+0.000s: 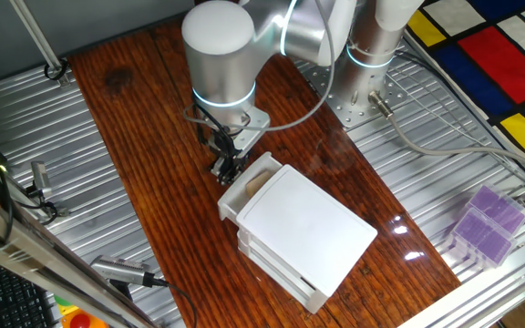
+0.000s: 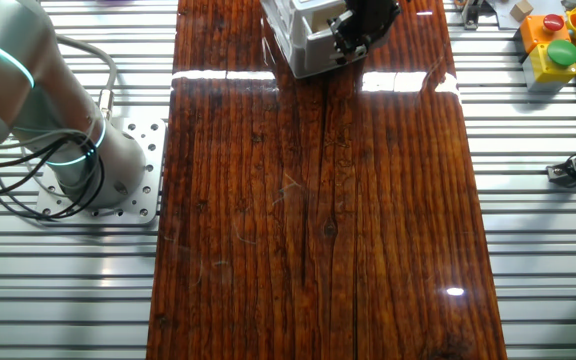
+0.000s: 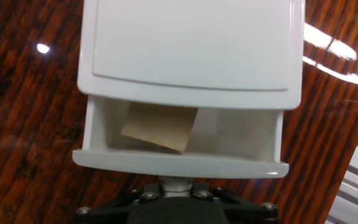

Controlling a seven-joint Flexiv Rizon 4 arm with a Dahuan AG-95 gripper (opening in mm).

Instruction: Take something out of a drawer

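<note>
The white stacked box [image 1: 303, 223] stands on the wooden table. Its top drawer [image 3: 179, 163] is pulled partly open. A tan squarish block [image 3: 159, 126] lies tilted inside it, left of the middle; it also shows in one fixed view [image 1: 255, 183]. My gripper [image 3: 178, 185] is shut on the drawer's small white knob [image 3: 178, 183] at the drawer front. In one fixed view the gripper [image 1: 227, 170] sits at the drawer's front left end. In the other fixed view the gripper [image 2: 351, 40] and the box [image 2: 303, 30] are at the top edge.
A purple translucent box [image 1: 486, 223] lies on the metal slats at the right. Coloured toy blocks [image 2: 553, 40] sit at the far right of the other fixed view. Metal tools [image 1: 121, 271] lie left of the table. Cables run from the arm base [image 1: 372, 64].
</note>
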